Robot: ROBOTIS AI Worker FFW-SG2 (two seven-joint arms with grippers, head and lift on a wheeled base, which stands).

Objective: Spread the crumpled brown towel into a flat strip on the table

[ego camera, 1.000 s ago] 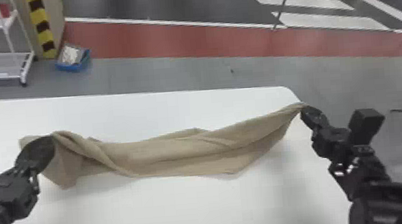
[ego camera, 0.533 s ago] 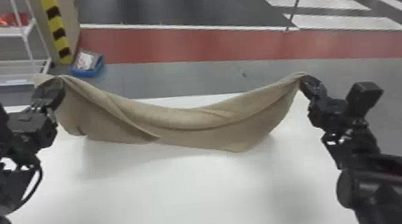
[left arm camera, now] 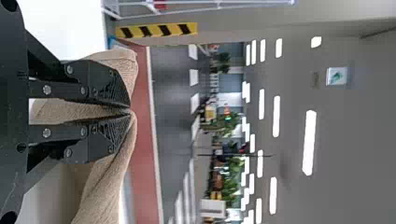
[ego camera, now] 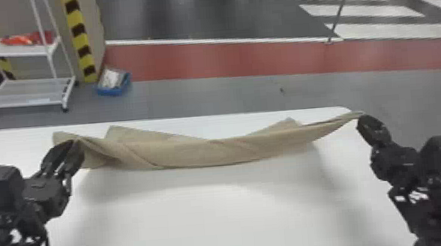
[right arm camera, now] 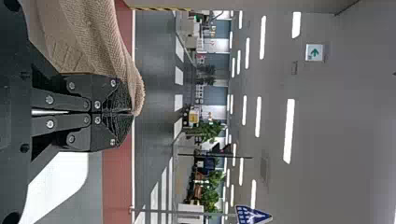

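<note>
The floor (ego camera: 199, 100) is the biggest thing in the head view, grey with a red band (ego camera: 207, 61) running across it and a dark stretch beyond. Next comes the white table (ego camera: 230, 214), with rounded far corners. Past its far left corner stand a pillar (ego camera: 82, 45) striped yellow and black and, left of that, a white rack (ego camera: 24, 105). The brown towel (ego camera: 211, 153) is drawn out sideways over the far part of the table as a long, narrow strip, sagging in the middle, with slanting folds and two points sticking up along its far side; I cannot tell whether its middle touches the table. The left gripper (ego camera: 74, 144) is at the towel's left end, the right gripper (ego camera: 361, 119) at its right tip. In its wrist view, the left gripper (left arm camera: 131, 112) has its fingers closed on bunched cloth; in the other, the right gripper (right arm camera: 132, 113) pinches the edge. Smaller still, a blue bin (ego camera: 113, 91) sits on the floor by the pillar.
</note>
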